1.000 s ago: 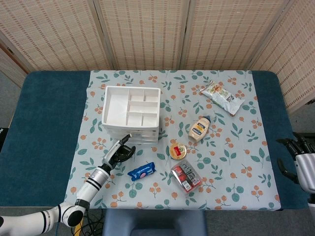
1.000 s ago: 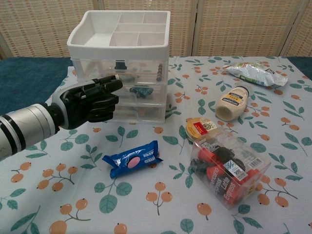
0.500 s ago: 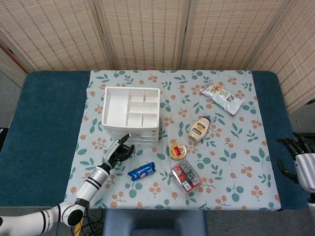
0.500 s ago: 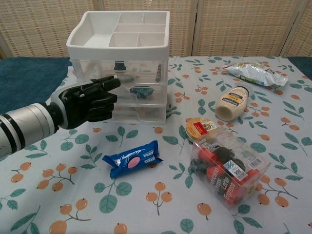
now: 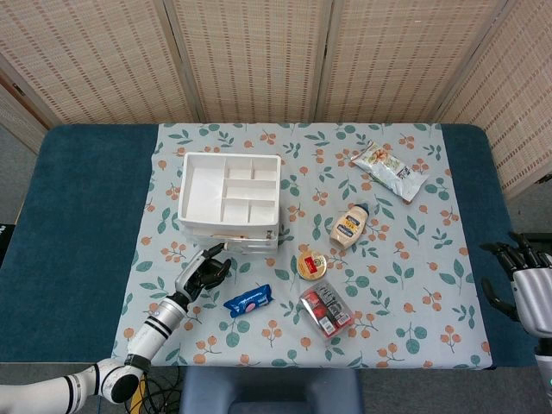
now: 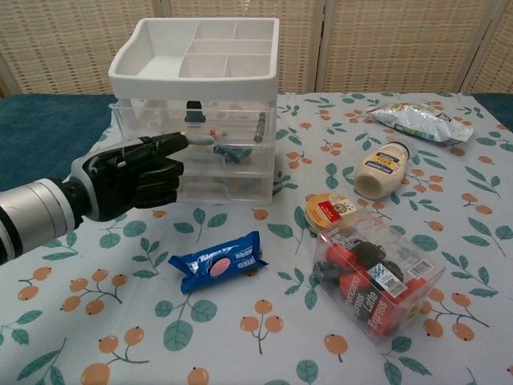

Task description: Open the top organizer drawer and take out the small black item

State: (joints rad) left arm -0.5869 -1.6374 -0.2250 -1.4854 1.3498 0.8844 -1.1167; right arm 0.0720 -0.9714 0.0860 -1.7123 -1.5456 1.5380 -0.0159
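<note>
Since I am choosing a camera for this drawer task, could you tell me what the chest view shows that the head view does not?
Only the chest view shows the drawers' clear fronts and the small black item inside the top one. Only the head view shows the right robot hand, open at the table's edge. Both show the organizer, the left robot hand reaching toward it with one finger extended, and the blue snack pack.

A blue cookie pack (image 6: 217,270), round tin (image 6: 331,212), mayonnaise bottle (image 6: 382,172), clear snack box (image 6: 375,277) and snack bag (image 6: 419,120) lie across the floral tablecloth (image 6: 264,337).
</note>
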